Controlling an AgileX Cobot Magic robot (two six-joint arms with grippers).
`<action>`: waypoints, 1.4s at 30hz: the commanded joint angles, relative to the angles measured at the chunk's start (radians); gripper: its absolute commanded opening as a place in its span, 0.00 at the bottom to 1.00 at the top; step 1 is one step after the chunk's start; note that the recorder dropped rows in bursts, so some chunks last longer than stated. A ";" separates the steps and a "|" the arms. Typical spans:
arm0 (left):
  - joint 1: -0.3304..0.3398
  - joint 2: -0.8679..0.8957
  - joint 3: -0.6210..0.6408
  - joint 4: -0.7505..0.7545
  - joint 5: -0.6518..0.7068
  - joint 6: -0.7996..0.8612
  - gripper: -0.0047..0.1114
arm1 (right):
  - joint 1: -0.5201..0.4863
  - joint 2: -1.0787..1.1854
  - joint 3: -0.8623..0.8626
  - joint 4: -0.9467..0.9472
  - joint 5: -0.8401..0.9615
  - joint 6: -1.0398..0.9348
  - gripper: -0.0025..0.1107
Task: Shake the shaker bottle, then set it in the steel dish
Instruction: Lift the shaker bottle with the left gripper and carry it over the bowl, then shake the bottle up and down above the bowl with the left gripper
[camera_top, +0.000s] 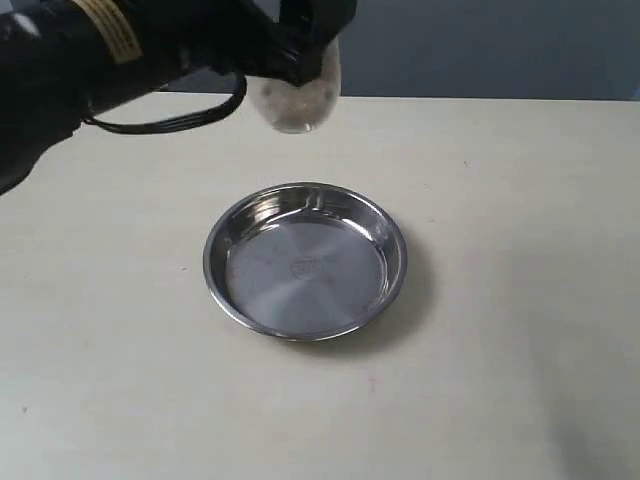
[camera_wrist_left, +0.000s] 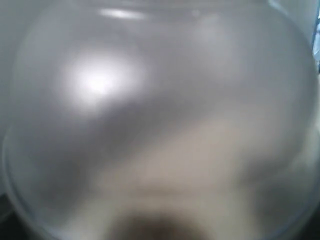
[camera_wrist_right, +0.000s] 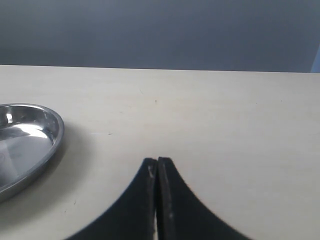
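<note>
The steel dish (camera_top: 305, 260) lies on the table in the middle of the exterior view, and its rim (camera_wrist_right: 50, 145) shows in the right wrist view. High above its far side, the frosted shaker bottle (camera_top: 298, 95) hangs blurred in the air, with my left gripper (camera_top: 305, 50) shut on it. Up close, the bottle (camera_wrist_left: 160, 125) fills the whole left wrist view and hides the fingers. My right gripper (camera_wrist_right: 157, 161) is shut on nothing, low over the table beside the dish, and does not show in the exterior view.
The pale table (camera_top: 520, 300) spreads around the dish, with a blue-grey wall behind. A black cable (camera_top: 180, 120) loops under the left arm.
</note>
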 joint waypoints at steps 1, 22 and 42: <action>-0.068 -0.023 -0.027 0.174 0.043 0.125 0.04 | 0.004 -0.004 0.001 -0.001 -0.011 0.001 0.02; -0.055 0.094 0.068 -0.409 0.014 0.254 0.04 | 0.004 -0.004 0.001 -0.001 -0.011 0.001 0.02; -0.113 0.155 0.111 -0.502 -0.024 0.416 0.04 | 0.004 -0.004 0.001 -0.001 -0.011 0.001 0.02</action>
